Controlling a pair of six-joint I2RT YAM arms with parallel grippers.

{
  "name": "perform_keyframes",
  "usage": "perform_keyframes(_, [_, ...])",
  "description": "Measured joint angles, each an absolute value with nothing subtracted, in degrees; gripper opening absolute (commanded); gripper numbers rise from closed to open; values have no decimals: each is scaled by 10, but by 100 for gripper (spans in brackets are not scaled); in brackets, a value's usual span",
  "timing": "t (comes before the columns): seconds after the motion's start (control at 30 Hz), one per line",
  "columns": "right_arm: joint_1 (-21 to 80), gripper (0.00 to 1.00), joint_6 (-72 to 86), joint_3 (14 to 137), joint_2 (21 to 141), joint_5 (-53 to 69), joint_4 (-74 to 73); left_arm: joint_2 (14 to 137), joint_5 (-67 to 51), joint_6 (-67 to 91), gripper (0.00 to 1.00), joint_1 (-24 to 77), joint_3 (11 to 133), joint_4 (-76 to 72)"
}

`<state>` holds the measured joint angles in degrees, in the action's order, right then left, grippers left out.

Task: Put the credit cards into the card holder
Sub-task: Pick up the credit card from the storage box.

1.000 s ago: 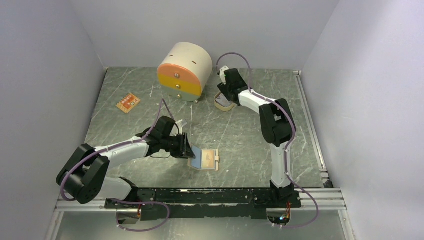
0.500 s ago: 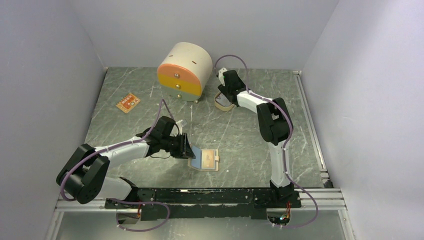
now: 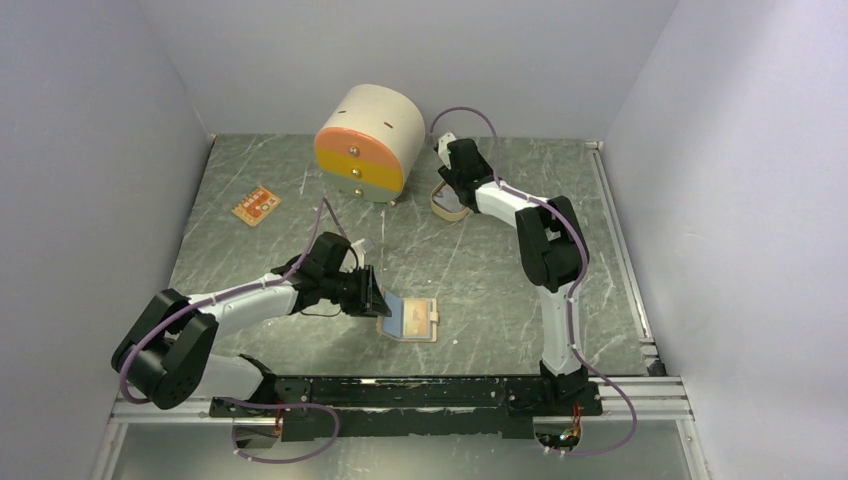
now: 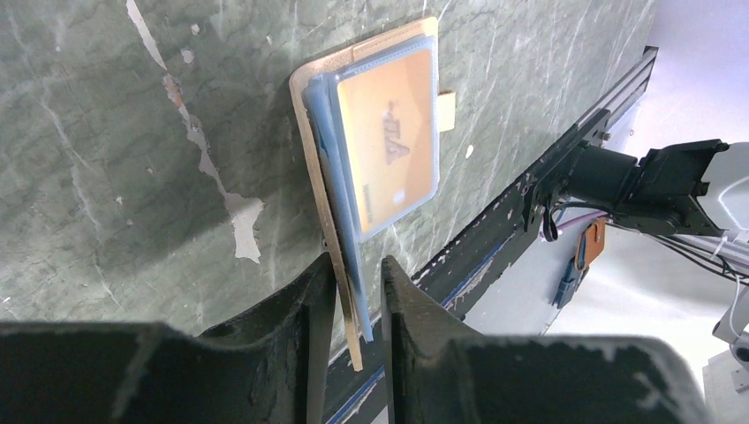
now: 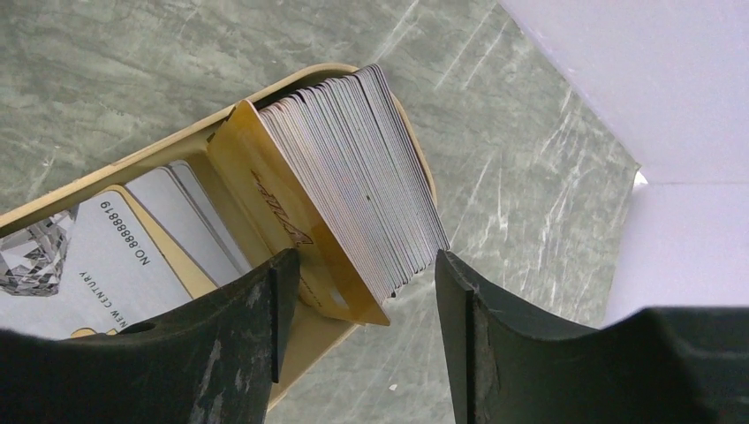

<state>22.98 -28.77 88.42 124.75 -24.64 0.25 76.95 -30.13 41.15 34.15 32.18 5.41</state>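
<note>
The tan card holder [image 3: 417, 322] lies open on the table near the front. An orange credit card [image 4: 389, 146] sits in its light blue sleeves. My left gripper [image 3: 374, 294] [image 4: 358, 265] is shut on the card holder's left edge, with the tan cover [image 4: 305, 124] and a blue sleeve between its fingers. My right gripper [image 3: 448, 190] [image 5: 362, 263] is open at the back, straddling an upright stack of credit cards [image 5: 353, 168]. There is no clear gap on either side of the stack. An orange card fronts the stack. Grey-silver cards [image 5: 97, 256] lie flat beside it.
The stack stands in a beige oval tray [image 5: 177, 146] [image 3: 438, 210] next to the round cream drawer box [image 3: 368, 140] with its orange-yellow front. A small orange flat piece [image 3: 256, 206] lies at the far left. Walls close in three sides, and a black rail [image 3: 400, 395] runs along the front.
My right gripper's jaws have narrowed around the card stack, and that wrist has shifted slightly over the tray. The left gripper and the card holder have not moved.
</note>
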Motion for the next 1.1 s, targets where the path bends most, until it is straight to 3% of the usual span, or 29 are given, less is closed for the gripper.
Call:
perform_keyframes(0.47, [230,45,-283,884,1244,-222,3,769,-301,414,30,342,319,53])
perform_keyframes(1.1, [230,35,-281,884,1233,-213,-3,769,-302,414,31,342,316,44])
